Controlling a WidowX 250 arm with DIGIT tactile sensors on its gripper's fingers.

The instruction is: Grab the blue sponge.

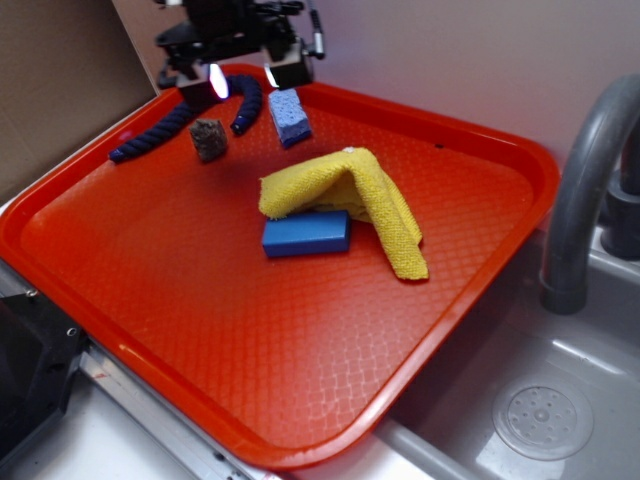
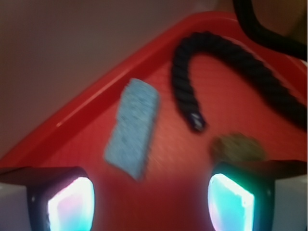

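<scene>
Gripper [image 1: 243,80] hung over the far corner of the red tray [image 1: 470,250], jaws spread wide and empty, pads [image 2: 230,201] lit. The sponge [image 1: 289,116] lay flat on the tray just beside and below the fingertips, apart from them; in the wrist view the sponge [image 2: 133,127] sat ahead of the gap, nearer one pad. A dark rope [image 1: 170,125] curved alongside. The tray rested on a counter beside a grey sink [image 1: 560,400] and faucet [image 1: 585,190].
</scene>
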